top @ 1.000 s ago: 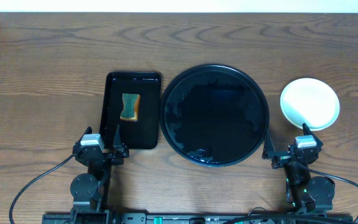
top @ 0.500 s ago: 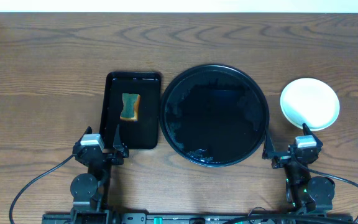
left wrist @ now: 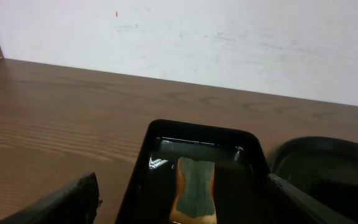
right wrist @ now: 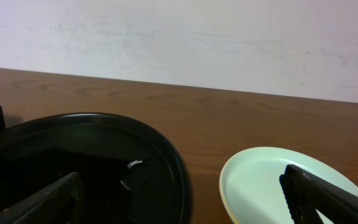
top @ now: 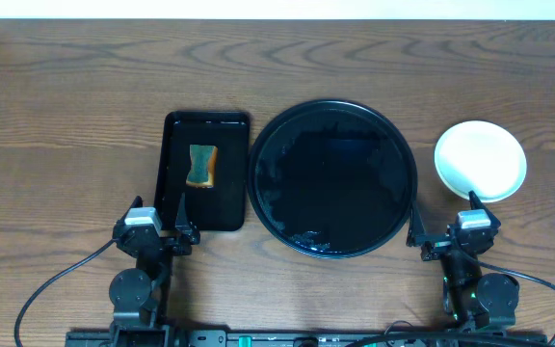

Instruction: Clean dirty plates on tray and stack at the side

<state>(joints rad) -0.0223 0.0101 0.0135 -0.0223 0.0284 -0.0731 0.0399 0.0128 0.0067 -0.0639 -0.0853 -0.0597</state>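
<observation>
The large round black tray [top: 332,178] sits mid-table with no plates on it; its rim also shows in the right wrist view [right wrist: 166,155]. The plates [top: 480,160] stand as a stack on the bare wood to the tray's right, a pale mint plate on top with a yellow rim under it [right wrist: 278,186]. My left gripper [top: 158,224] is open at the near edge, by the small rectangular tray. My right gripper [top: 441,229] is open at the near edge, between the round tray and the stack. Both are empty.
A smaller black rectangular tray [top: 205,173] left of the round tray holds a green-and-yellow sponge [top: 201,166], also in the left wrist view [left wrist: 196,188]. A white wall runs along the far table edge.
</observation>
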